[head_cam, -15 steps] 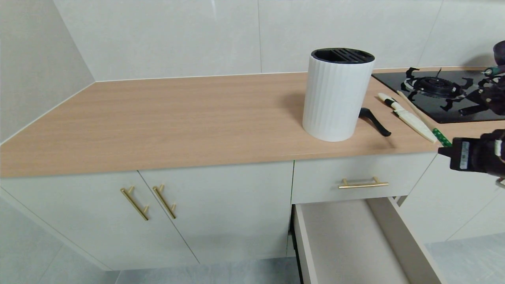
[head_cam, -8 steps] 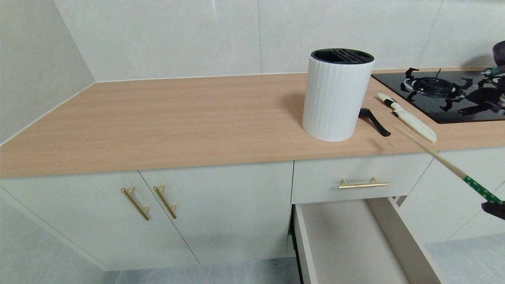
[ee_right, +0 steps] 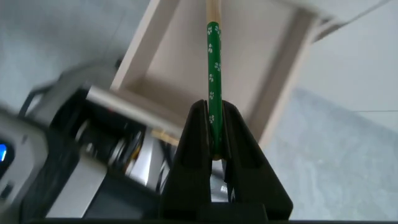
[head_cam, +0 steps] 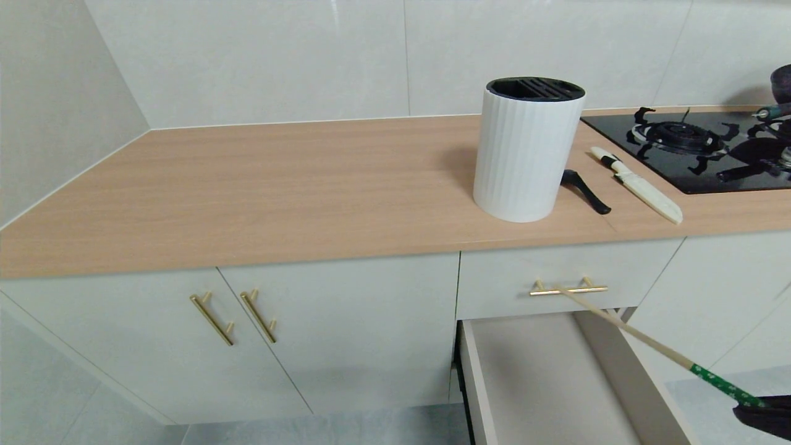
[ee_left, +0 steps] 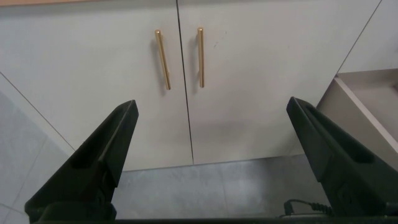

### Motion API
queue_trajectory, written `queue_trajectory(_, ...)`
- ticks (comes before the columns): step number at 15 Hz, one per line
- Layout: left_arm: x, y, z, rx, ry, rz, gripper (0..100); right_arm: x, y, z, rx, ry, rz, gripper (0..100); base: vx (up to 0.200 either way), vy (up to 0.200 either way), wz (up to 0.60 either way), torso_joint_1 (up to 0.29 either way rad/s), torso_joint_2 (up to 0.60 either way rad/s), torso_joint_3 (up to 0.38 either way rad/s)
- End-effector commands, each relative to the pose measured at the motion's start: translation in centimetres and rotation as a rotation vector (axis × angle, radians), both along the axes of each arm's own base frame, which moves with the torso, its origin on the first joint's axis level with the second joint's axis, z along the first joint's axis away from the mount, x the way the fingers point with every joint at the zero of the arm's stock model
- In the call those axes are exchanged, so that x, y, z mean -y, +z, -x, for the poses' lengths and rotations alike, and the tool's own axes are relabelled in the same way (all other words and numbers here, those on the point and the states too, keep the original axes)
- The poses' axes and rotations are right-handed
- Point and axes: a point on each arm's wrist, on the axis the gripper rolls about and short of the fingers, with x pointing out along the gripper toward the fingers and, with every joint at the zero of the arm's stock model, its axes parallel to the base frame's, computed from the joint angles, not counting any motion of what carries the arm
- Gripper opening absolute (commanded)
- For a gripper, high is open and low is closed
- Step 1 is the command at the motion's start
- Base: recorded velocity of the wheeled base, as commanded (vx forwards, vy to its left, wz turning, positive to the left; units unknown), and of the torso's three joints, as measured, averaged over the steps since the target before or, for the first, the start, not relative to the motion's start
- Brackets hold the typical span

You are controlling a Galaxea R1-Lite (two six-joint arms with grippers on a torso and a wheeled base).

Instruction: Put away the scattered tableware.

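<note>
The chopstick (head_cam: 649, 341) is a thin pale wooden stick with a green, white-dotted end. The right gripper (head_cam: 763, 413) is clenched on this green end and holds it slanted above the open drawer (head_cam: 531, 383). The left gripper (ee_left: 211, 109) stands spread wide before the cabinet doors (ee_left: 124, 93). On the wooden countertop (head_cam: 278, 185) stands a white ribbed holder (head_cam: 525, 157), beside it a black utensil (head_cam: 586, 191) and a pale knife (head_cam: 636, 184); a black gas stove (head_cam: 692, 145) is at right, grey wall tiles (head_cam: 278, 55) behind.

At upper right you see a black gas stove (head_cam: 692, 139) set in the wooden countertop (head_cam: 278, 185); gold-handled cabinet doors (head_cam: 247, 334) sit lower left.
</note>
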Motion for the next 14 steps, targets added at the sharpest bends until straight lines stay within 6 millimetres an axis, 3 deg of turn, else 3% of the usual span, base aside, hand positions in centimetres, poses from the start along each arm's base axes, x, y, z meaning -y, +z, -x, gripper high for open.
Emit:
queue_trajectory(1,0.0,0.0,0.0,-0.002,0.0,0.0,100,-1.7,-3.4,-2.3,-0.199,0.062,0.076,0,0.0,0.0,0.0,0.0,0.0,0.0)
queue_trajectory(4,0.0,0.0,0.0,0.0,0.0,0.0,100,-2.7,-6.5,-4.7,-0.292,0.071,0.119,0,0.0,0.0,0.0,0.0,0.0,0.0)
queue_trajectory(8,0.0,0.0,0.0,-0.002,0.0,0.0,100,-3.6,-9.3,-7.4,-0.283,0.012,0.086,0,0.0,0.0,0.0,0.0,0.0,0.0)
queue_trajectory(14,0.0,0.0,0.0,0.0,0.0,0.0,100,-3.6,-9.9,-7.8,-0.276,0.008,0.083,0,0.0,0.0,0.0,-0.082,0.19,0.101)
